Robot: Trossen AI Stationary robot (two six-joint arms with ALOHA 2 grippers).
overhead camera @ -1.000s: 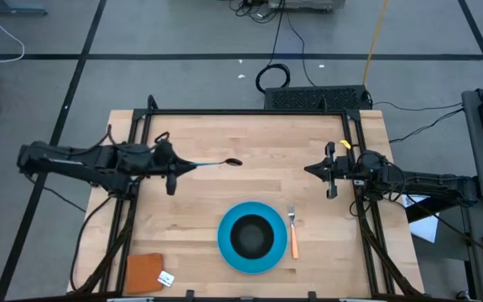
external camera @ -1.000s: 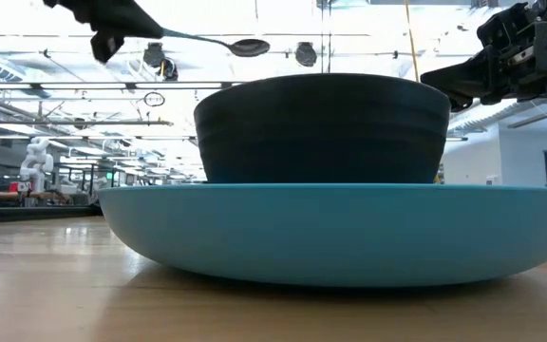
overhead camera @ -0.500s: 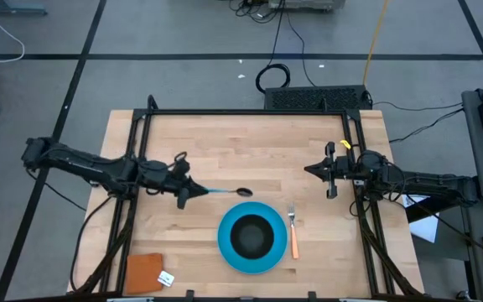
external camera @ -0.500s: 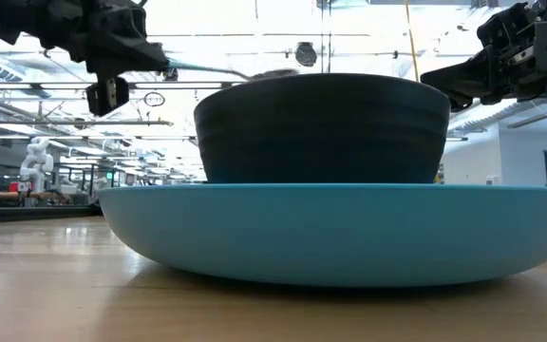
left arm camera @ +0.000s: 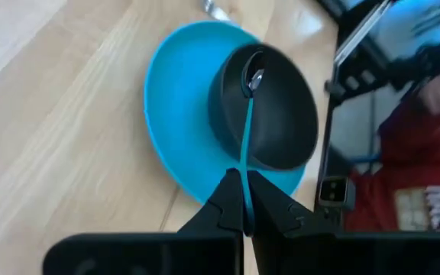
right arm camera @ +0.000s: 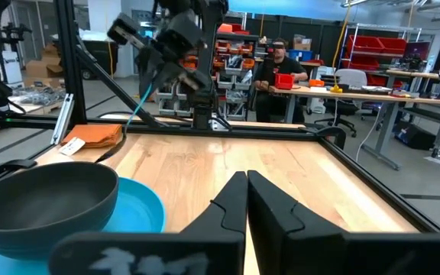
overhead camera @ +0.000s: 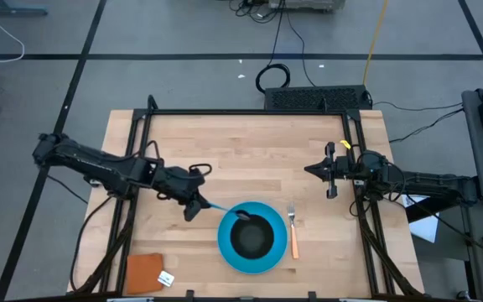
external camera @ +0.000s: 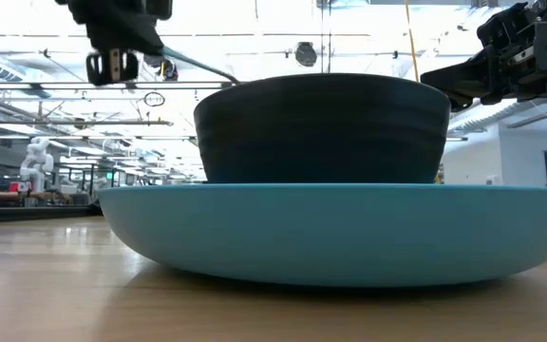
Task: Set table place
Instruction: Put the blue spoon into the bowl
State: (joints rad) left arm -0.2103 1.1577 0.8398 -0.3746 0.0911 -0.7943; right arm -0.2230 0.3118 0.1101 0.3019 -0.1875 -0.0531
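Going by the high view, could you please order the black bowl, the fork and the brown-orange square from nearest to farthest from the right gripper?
From the right gripper:
1. Fork, just right of the plate.
2. Black bowl, on the plate's centre.
3. Brown-orange square, at the table's near left corner.

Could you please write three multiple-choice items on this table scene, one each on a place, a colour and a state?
1. Where does the fork lie?
A. On the wood beside the plate, on the right arm's side
B. Inside the bowl
C. On the orange cloth

2. What colour is the handle of the spoon?
A. Orange
B. Teal
C. White

3. What is the left gripper doing?
A. Hanging open over bare wood
B. Resting shut on the cloth
C. Holding the spoon with its jaws shut, the spoon's head over the bowl

Answers:
1. A: the high view shows the fork on the table, just outside the plate's rim.
2. B: the left wrist view shows a teal handle running out from the jaws.
3. C: the jaws pinch the handle and the head sits above the bowl. The right gripper waits shut near the table's right edge.
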